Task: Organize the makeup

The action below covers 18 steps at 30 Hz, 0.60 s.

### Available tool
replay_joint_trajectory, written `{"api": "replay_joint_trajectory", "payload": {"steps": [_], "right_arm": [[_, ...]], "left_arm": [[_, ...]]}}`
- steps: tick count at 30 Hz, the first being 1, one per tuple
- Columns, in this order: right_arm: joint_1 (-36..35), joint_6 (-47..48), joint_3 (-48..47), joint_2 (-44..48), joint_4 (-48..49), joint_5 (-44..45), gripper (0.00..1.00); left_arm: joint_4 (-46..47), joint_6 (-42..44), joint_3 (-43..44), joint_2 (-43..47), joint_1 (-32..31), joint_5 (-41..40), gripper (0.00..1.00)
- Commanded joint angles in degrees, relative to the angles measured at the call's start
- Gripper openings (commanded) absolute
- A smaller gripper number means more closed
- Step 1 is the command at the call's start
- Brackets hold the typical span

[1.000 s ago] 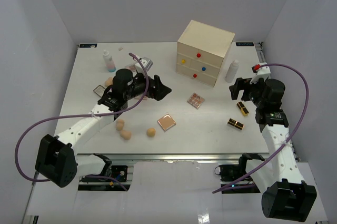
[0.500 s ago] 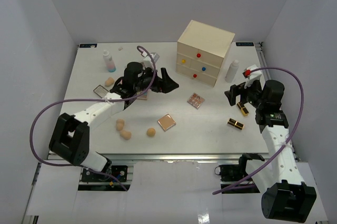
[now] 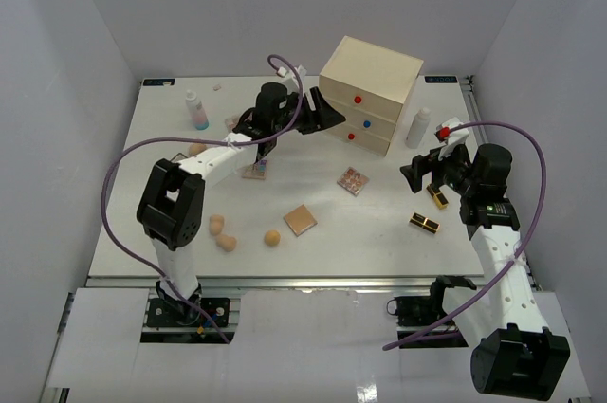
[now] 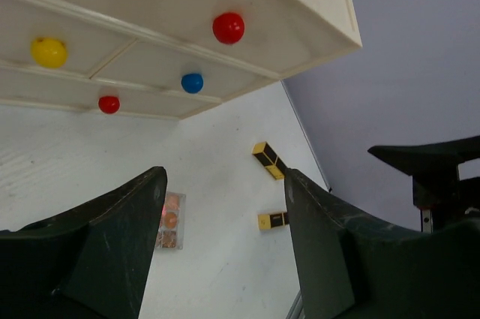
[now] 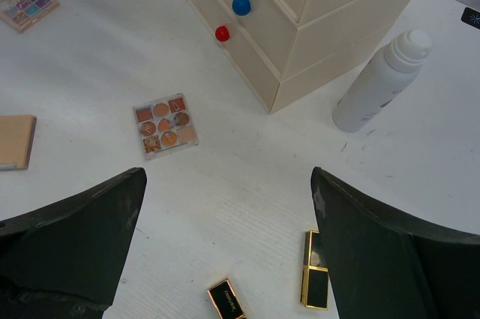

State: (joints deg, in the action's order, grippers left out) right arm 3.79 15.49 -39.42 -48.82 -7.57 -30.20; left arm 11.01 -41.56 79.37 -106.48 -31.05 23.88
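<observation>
My left gripper (image 3: 327, 117) is open and empty, held just in front of the cream chest (image 3: 370, 90), near its yellow knob (image 4: 49, 52). In the left wrist view the chest front shows above it (image 4: 223, 184). My right gripper (image 3: 417, 168) is open and empty above two black-and-gold lipstick tubes (image 3: 436, 195) (image 3: 424, 223), which also show in the right wrist view (image 5: 315, 280) (image 5: 227, 298). An orange-toned palette (image 3: 353, 180) lies in front of the chest. A peach compact (image 3: 301, 220) and several tan sponges (image 3: 226, 242) lie front left. Another palette (image 3: 254, 172) lies under my left arm.
A tall white bottle (image 3: 417, 126) stands right of the chest. A small white bottle with a blue base (image 3: 196, 111) stands at the back left. All four chest drawers are shut. White walls close in the table at the back and both sides.
My left arm has swung forward and to the right, from the table's left middle up to the chest front. My right gripper has shifted slightly left.
</observation>
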Motion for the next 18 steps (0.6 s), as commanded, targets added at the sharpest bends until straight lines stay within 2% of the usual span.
{"api": "replay_joint_trajectory", "payload": {"steps": [1,8,18], "right_arm": [[0.3,-0.3,0.6,1.0,1.7,-1.0,0.98],[0.3,-0.6,0.7,0.9,1.9,-0.7,0.98],[0.3,-0.7,0.6,1.1,1.9,-1.0,0.98]], "left_arm": [[-1.2,-5.4,8.2,-3.6,-1.1,-6.2,0.67],[-3.6,-10.1,17.2,-10.5,-2.5,-13.2,0.48],[-5.2,-12.7,23.9,-15.3,-4.4,-13.3,0.50]]}}
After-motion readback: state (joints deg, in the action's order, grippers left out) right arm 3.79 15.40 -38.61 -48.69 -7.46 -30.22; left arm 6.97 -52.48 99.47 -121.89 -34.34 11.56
